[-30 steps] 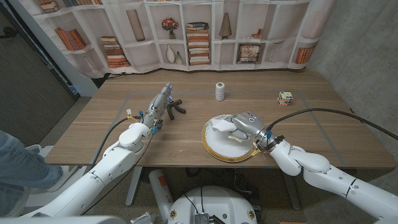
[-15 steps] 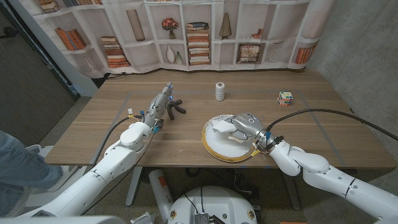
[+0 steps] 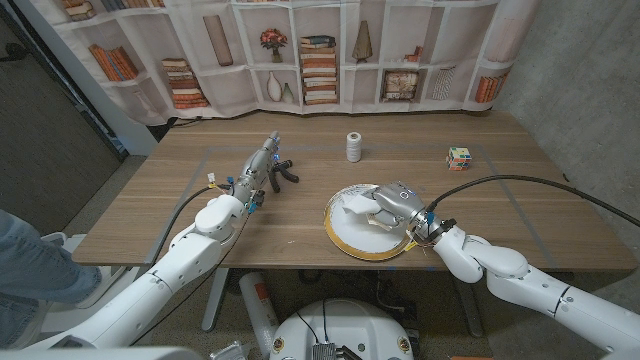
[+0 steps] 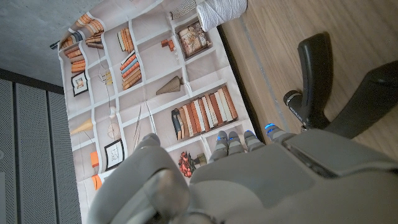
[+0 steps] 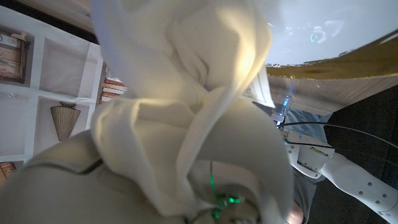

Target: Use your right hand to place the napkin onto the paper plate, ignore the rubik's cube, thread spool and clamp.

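**Napkin held over plate, right robot hand closed on it**

Your right robot hand [image 3: 395, 200] sits over the paper plate [image 3: 345, 236], fingers curled around the napkin [image 3: 356, 204]. In the head view the white napkin bunches out from the fingertip side of that hand, above the plate's white surface. In the right wrist view the napkin [image 5: 186, 118] is crumpled against the hand's fingers, with the plate's gold rim [image 5: 336, 62] just beyond it. You cannot tell from these views whether the napkin touches the plate.

Your left robot hand [image 3: 262, 163] is raised above the desk [image 3: 180, 200], well apart from the right one, fingers straight and close together, holding nothing. The black clamp [image 3: 283, 172] lies just beside its fingertips; the left wrist view shows the clamp [image 4: 314, 81] to the right of the fingers [image 4: 245, 140]; contact unclear.

The thread spool [image 3: 353, 147] stands beyond the right robot hand, further up the desk. The rubik's cube [image 3: 459, 157] lies beyond and to the outer side of the right hand, well apart from it.
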Controlling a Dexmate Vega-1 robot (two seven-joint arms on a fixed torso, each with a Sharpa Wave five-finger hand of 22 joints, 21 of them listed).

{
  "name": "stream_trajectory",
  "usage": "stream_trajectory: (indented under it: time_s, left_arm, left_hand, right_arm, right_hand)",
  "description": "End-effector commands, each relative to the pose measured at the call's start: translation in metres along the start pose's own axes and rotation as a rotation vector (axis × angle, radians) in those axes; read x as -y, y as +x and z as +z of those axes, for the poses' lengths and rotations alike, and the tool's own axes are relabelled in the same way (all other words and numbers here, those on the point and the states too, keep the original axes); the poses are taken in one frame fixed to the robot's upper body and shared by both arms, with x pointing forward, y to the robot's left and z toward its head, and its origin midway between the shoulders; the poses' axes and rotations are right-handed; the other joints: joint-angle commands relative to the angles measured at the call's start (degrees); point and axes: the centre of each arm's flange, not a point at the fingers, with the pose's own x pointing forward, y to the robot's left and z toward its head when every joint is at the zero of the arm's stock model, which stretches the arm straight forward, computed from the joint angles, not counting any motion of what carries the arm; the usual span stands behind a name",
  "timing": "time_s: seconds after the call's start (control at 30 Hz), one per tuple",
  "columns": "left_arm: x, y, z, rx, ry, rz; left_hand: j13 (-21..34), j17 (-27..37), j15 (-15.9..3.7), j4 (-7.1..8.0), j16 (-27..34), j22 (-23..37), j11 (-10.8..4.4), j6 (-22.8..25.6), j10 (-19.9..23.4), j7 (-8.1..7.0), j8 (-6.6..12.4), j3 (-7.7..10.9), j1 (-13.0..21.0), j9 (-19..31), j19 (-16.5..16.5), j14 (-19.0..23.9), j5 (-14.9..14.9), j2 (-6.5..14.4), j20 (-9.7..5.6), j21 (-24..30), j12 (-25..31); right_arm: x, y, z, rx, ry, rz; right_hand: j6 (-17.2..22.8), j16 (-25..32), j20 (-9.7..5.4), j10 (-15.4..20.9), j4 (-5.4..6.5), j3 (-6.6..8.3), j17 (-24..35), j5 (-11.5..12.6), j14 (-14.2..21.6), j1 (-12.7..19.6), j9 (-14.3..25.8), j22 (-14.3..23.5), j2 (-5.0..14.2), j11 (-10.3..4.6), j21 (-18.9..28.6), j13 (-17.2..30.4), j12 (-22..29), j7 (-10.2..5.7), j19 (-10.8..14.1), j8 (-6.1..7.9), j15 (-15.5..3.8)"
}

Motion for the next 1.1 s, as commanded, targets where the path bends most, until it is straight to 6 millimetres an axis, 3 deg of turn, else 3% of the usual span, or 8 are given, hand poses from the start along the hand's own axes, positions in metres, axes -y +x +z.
stream_trajectory:
  time_s: [0.03, 0.23, 0.3, 0.53, 0.8, 1.0, 1.1]
  left_arm:
    - [0.0033, 0.0021, -0.0001, -0.006, 0.005, -0.006]
    - [0.0044, 0.0024, 0.0003, -0.003, 0.002, -0.008]
    - [0.0050, 0.0023, -0.0001, -0.003, 0.002, -0.010]
    - [0.0049, 0.0004, -0.0018, -0.002, -0.001, -0.008]
    - [0.0019, -0.0018, -0.0034, -0.005, -0.002, -0.006]
    - [0.0006, -0.0017, -0.0042, -0.006, -0.005, -0.008]
    - [0.0003, -0.0013, -0.0047, -0.007, -0.006, -0.009]
  left_hand:
    - [0.16, 0.21, 0.28, -0.04, 0.10, 0.15, -0.09, 0.13, 0.00, 0.06, -0.12, -0.08, 0.27, 0.15, -1.39, -0.27, -0.14, 0.46, -0.07, -0.07, -0.06]
    - [0.16, 0.21, 0.28, -0.04, 0.10, 0.15, -0.11, 0.16, 0.02, 0.05, -0.12, -0.14, 0.30, 0.15, -1.41, -0.27, -0.14, 0.49, -0.03, -0.07, -0.06]
    - [0.16, 0.21, 0.26, -0.04, 0.12, 0.15, -0.11, 0.17, 0.00, 0.06, -0.12, -0.16, 0.30, 0.15, -1.42, -0.23, -0.14, 0.50, -0.03, -0.07, -0.06]
    - [0.16, 0.22, 0.27, -0.04, 0.11, 0.15, -0.12, 0.19, 0.00, 0.03, -0.12, -0.23, 0.33, 0.15, -1.41, -0.25, -0.15, 0.53, -0.01, -0.07, -0.06]
    - [0.16, 0.22, 0.23, -0.05, 0.11, 0.15, -0.13, 0.17, 0.01, 0.06, -0.13, -0.30, 0.36, 0.15, -1.41, -0.25, -0.15, 0.56, 0.00, -0.06, -0.06]
    - [0.16, 0.22, 0.27, -0.05, 0.09, 0.15, -0.19, 0.20, 0.03, 0.02, -0.13, -0.36, 0.38, 0.15, -1.39, -0.30, -0.16, 0.59, -0.02, -0.05, -0.05]
    - [0.16, 0.22, 0.26, -0.04, 0.10, 0.15, -0.17, 0.20, 0.02, 0.05, -0.13, -0.39, 0.39, 0.15, -1.33, -0.28, -0.16, 0.60, 0.05, -0.03, -0.05]
  right_arm:
    - [-0.0040, -0.0009, -0.0012, -0.010, 0.003, 0.011]
    - [-0.0037, -0.0019, -0.0021, -0.014, 0.004, 0.011]
    - [-0.0034, -0.0022, -0.0020, -0.013, 0.006, 0.013]
    - [-0.0018, -0.0036, -0.0003, -0.009, 0.008, 0.011]
    - [-0.0018, -0.0025, 0.0025, -0.011, 0.006, 0.017]
    - [-0.0030, -0.0008, 0.0036, -0.016, 0.002, 0.024]
    - [-0.0035, -0.0003, 0.0040, -0.020, -0.002, 0.027]
  right_hand:
    - [0.01, 0.15, -5.75, -0.33, 0.40, 0.16, 0.20, 0.22, 0.03, -0.50, 0.15, 0.06, 0.16, 0.12, 0.29, 0.13, 0.24, -0.11, -0.15, 0.16, -6.31]
    - [-0.27, -0.21, -5.65, -0.73, 0.70, -0.64, 0.02, -0.13, -0.73, -1.79, 0.15, 0.03, -1.10, 0.22, 0.32, 0.16, 0.19, -0.03, -0.30, 0.09, -5.98]
    - [-0.58, -0.24, -5.48, -0.75, 1.22, -1.99, -0.11, -0.55, -1.02, -3.88, 0.12, -0.10, -2.92, 0.55, 0.33, 0.17, 0.28, -0.07, -0.20, 0.04, -5.77]
    - [-1.67, -0.40, -5.40, -1.63, 1.84, -3.90, -0.24, -0.67, -1.97, -7.15, -0.04, -0.40, -5.62, 1.04, -0.07, 0.20, 0.13, 0.25, -0.49, -0.26, -5.65]
    - [-4.53, -0.59, -4.67, -3.18, 2.25, -4.99, -0.22, -0.32, -3.73, -9.55, -0.18, -0.58, -7.07, 1.42, -0.88, 0.28, -0.09, -0.55, -1.49, -0.88, -5.02]
    - [-7.48, -0.74, -3.03, -5.14, 2.12, -5.22, -0.27, -0.04, -5.21, -10.31, -0.15, -0.66, -7.50, 1.15, -1.68, 0.39, -0.29, -2.25, -2.69, -1.21, -3.83]
    - [-9.37, -0.85, -0.89, -7.58, 2.04, -5.36, -0.33, 0.11, -6.37, -10.81, -0.12, -0.72, -7.78, -0.09, -2.13, 0.51, -0.60, -2.90, -3.18, -1.23, -2.59]
